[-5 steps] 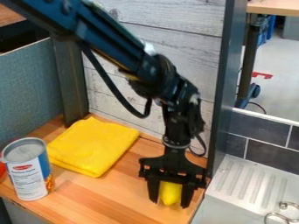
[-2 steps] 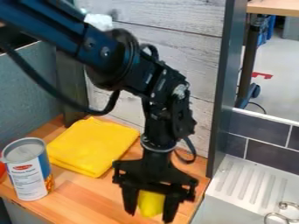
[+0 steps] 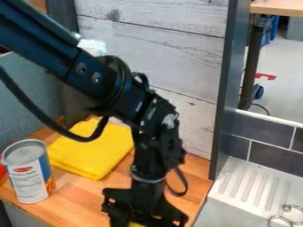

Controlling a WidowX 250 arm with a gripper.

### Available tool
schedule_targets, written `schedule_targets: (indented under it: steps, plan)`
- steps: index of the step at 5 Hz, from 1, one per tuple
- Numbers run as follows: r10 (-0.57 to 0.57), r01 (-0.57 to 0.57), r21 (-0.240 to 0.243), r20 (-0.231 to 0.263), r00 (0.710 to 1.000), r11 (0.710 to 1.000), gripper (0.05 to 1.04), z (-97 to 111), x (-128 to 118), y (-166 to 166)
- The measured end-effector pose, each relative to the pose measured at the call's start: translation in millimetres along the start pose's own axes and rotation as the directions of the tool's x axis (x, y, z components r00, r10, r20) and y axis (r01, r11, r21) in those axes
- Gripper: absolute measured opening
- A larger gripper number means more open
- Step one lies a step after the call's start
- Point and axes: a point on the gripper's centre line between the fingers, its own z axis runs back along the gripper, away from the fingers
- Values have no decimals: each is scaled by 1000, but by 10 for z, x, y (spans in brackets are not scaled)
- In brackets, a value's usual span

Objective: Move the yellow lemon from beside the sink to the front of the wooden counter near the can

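Observation:
At the bottom edge, left of centre, my gripper (image 3: 144,207) hangs over the front of the wooden counter, its fingertips cut off by the edge of the view. It is shut on a yellow object (image 3: 137,225), of which a sliver shows beneath the gripper's body. Behind and to the left lies a folded yellow cloth (image 3: 89,153), partly behind the arm's cable. A can (image 3: 27,172) with a white and blue label stands upright at the left, apart from the gripper.
The wooden counter (image 3: 74,199) ends at the right beside a dark upright post (image 3: 228,88) and a white ridged drainboard (image 3: 251,186). Metal rings (image 3: 283,219) lie at the lower right. A whitewashed plank wall (image 3: 172,44) rises behind the arm.
My gripper has moved toward the front edge and to the left, and the yellow object has travelled with it. The cloth and can have stayed in place.

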Motion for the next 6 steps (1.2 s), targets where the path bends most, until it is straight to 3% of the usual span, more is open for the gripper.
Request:
schedule_targets:
  steps: [2, 4, 6]
  plan:
    - [49, -49, 6, 1, 999, 999, 771, -127, 28, 404]
    - [53, -53, -12, 58, 997, 999, 771, -212, 199, 770]
    - [39, -38, -30, 13, 999, 999, 771, -430, 268, 901]
